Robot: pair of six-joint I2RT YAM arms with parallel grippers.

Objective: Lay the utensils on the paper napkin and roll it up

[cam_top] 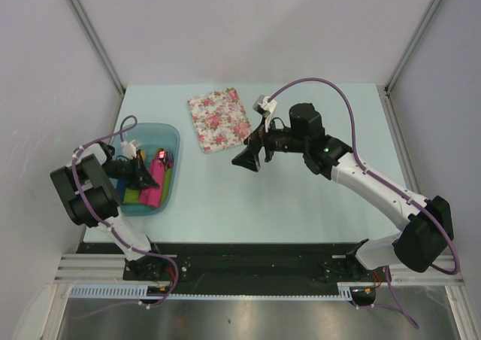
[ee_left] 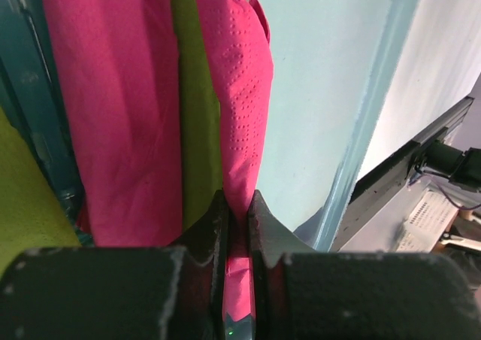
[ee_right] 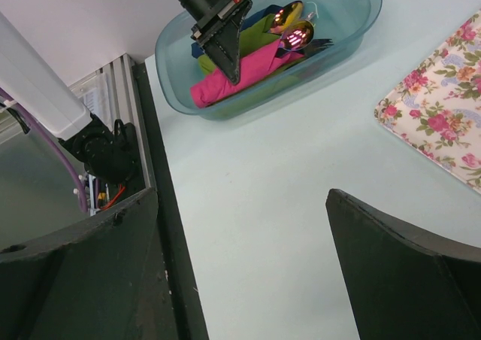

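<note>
One tub (ee_right: 342, 31) holds utensils (ee_right: 299, 34), pink napkin (ee_left: 244, 92) | left gripper (ee_left: 238, 203) clamped on it | right gripper (ee_right: 242, 191) spread

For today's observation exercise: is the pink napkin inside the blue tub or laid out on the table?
Inside the blue tub. The pink napkin lies bunched there, pinched by the left claw.

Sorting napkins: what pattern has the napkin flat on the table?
Pink roses on white; floral napkin shows best from the top view.

Top view looks down on the whole table (cam_top: 301, 197); both wrist views share the tub (ee_right: 338, 47), left's very close.
</note>
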